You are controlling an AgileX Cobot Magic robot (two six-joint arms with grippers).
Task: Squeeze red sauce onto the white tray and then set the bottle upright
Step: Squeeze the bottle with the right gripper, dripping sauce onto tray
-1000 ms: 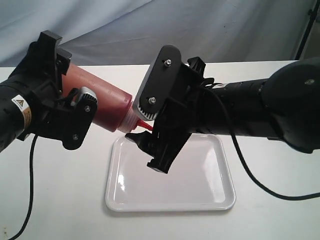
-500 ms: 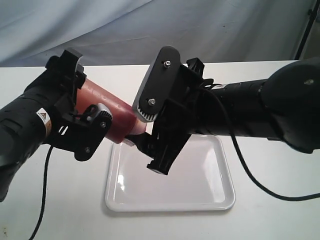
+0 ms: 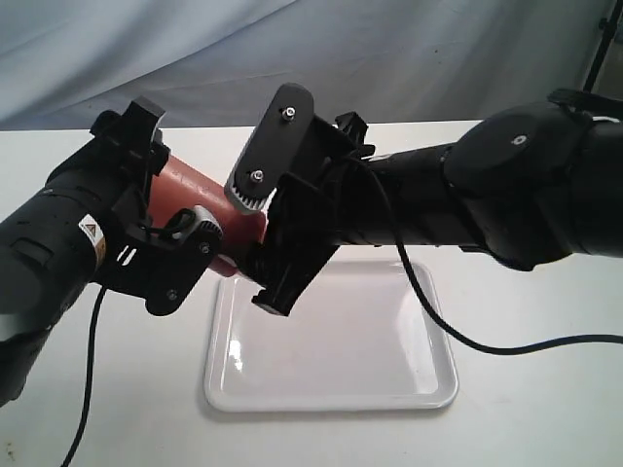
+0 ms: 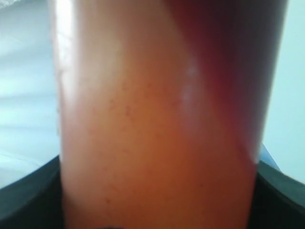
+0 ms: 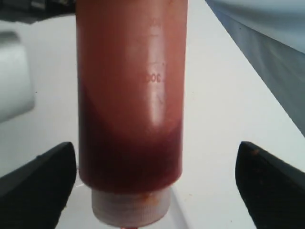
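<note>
Nearest the camera in the exterior view, the white tray [image 3: 331,375] lies flat on the white worktop [image 3: 526,428]. One black cable [image 3: 86,389] trails down at the left, and another [image 3: 506,342] curls past the tray's right side.

The two arms meet above the tray's far left corner. The left gripper [image 3: 167,195] holds the bottle [image 3: 200,190] clear of the worktop. Its fingers [image 3: 175,268] are closed against the bottle's body, one above and one below. In the left wrist view the orange-red wall fills nearly the whole frame.

The bottle is tilted, base up toward the left and cap end down toward the tray. In the exterior view that end is hidden behind the right arm.

The right gripper [image 5: 155,167] straddles the bottle near its ribbed cap [image 5: 131,207], with its fingers [image 5: 38,176] spread wide. One sits just beside the bottle wall, and I cannot tell whether it touches. The other is well apart from the wall, so this gripper has hold of nothing.

The red sauce [image 5: 128,152] shows dark through the wall, pooled at the cap end, and the wall is paler toward the base. Farther back the worktop ends at a pale blue cloth [image 3: 389,49].
</note>
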